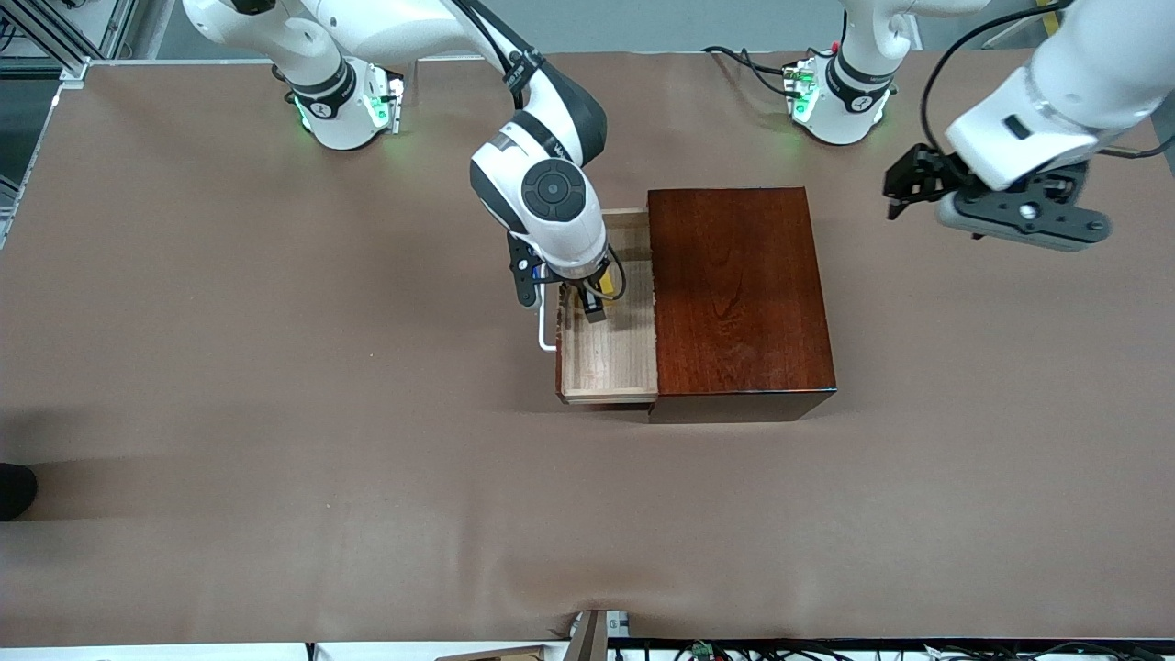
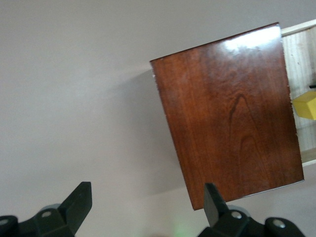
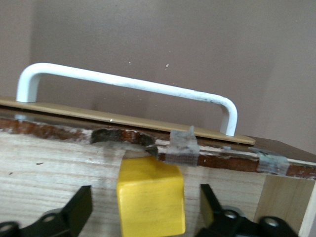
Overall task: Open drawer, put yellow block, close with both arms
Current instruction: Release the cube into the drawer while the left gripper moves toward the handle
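The drawer [image 1: 608,363] stands pulled out of the dark reddish-brown box [image 1: 734,294] toward the right arm's end of the table, white handle [image 1: 545,332] outward. My right gripper [image 1: 593,303] reaches down into it and is open. The yellow block [image 3: 150,200] lies between its fingers with a gap on each side, close to the drawer's front panel under the handle [image 3: 123,81]. The block [image 2: 306,104] also shows in the left wrist view. My left gripper [image 1: 898,191] hangs open and empty over the table past the box, toward the left arm's end.
Brown cloth covers the table [image 1: 275,413]. The box is the only large object on it. Both arm bases [image 1: 344,106] stand along the edge farthest from the front camera. A dark object [image 1: 14,491] pokes in at the table edge toward the right arm's end.
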Controlling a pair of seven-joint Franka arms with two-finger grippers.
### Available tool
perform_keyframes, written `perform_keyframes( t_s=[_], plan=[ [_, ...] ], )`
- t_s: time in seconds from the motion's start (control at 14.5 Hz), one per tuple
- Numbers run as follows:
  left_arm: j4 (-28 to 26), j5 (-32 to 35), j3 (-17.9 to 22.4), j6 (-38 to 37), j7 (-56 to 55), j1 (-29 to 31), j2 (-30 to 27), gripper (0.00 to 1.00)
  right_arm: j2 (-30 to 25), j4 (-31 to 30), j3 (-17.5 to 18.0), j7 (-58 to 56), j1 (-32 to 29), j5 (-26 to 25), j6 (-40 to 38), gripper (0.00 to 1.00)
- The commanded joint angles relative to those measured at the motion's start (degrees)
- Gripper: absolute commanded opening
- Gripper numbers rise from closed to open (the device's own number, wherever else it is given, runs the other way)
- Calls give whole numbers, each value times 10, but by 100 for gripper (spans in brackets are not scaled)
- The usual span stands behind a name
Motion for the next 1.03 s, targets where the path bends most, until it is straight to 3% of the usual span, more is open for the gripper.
perform_keyframes(
  t_s=[0.0,0.34,0.69,0.96],
  plan=[
    [6,-20,-6,20,-19,-21,13,100,-2,40,-8,12,1,-12,-37,100],
    [7,-24,-13,44,-142,-78,54,100,-3,129,-8,-11,-39,-17,-143,100],
    [21,-34,-14,80,-346,-143,102,100,-48,137,-13,-173,-100,-16,-209,100],
    [23,-32,-15,152,-448,-196,147,100,-75,140,-14,-293,-153,-16,-250,100]
  ],
)
